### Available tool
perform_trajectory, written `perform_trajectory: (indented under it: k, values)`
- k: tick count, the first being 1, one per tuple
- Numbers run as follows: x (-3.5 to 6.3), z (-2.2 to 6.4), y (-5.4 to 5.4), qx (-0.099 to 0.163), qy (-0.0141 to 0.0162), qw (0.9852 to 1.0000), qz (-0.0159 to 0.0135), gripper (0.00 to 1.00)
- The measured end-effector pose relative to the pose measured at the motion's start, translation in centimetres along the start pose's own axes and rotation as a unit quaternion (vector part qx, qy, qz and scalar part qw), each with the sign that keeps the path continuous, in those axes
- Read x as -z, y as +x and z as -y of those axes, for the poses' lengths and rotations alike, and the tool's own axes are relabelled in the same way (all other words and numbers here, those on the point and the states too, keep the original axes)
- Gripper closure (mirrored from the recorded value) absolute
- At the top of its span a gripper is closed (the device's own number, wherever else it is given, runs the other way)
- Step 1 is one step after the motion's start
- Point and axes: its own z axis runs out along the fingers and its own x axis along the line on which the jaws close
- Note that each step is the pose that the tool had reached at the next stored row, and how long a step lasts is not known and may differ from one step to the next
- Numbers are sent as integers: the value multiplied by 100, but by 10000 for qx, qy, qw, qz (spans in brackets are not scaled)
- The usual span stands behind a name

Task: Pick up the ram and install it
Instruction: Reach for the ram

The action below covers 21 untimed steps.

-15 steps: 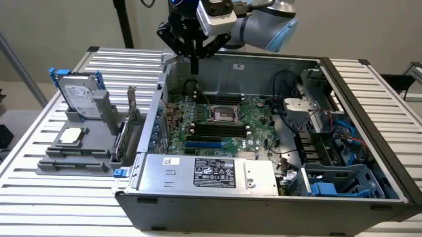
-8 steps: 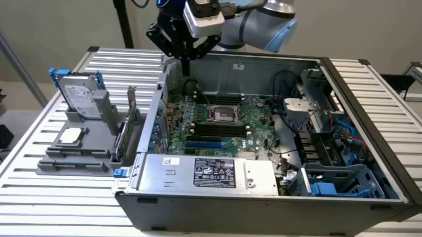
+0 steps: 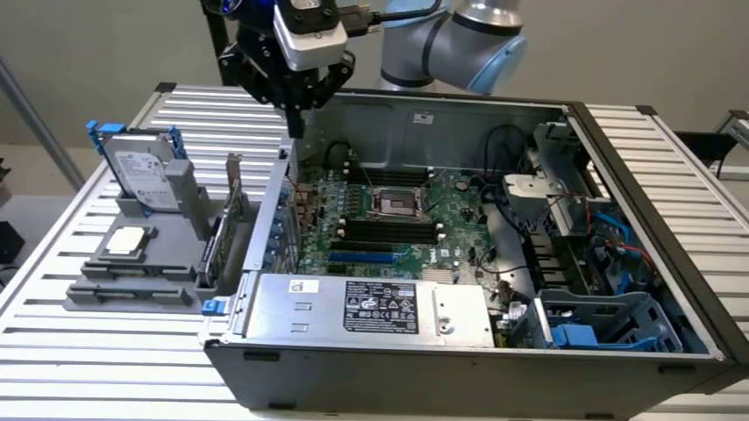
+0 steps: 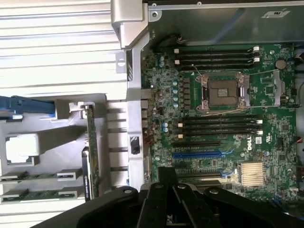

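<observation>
Hovering claw (image 3: pixel 302 110) above wall of case (image 3: pixel 468 386), opened for access, upper left of exterior view; pinched shut, gripping nothing. Standing on edge in grey holder (image 3: pixel 117 298), lower left: ram (image 4: pixel 38 176), probably cradled so for top-down pinch. Sitting all on slatted white bench (image 3: pixel 82 368); pale wall behind.

A pale, plain wall (image 3: pixel 655 44) closes the scene behind the counter (image 3: pixel 105 368), whose top is made of light ribbed metal slats that catch a soft, even light. Past the counter's edge on the exterior view's left, a grey pole (image 3: pixel 42 123) slants down over a beige floor (image 3: pixel 30 189).
</observation>
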Motion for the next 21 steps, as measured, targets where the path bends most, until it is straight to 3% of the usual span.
perform_trajectory:
  k: [21]
  values:
    - [7, 182, 946, 0, 0, 10000, 0, 89]
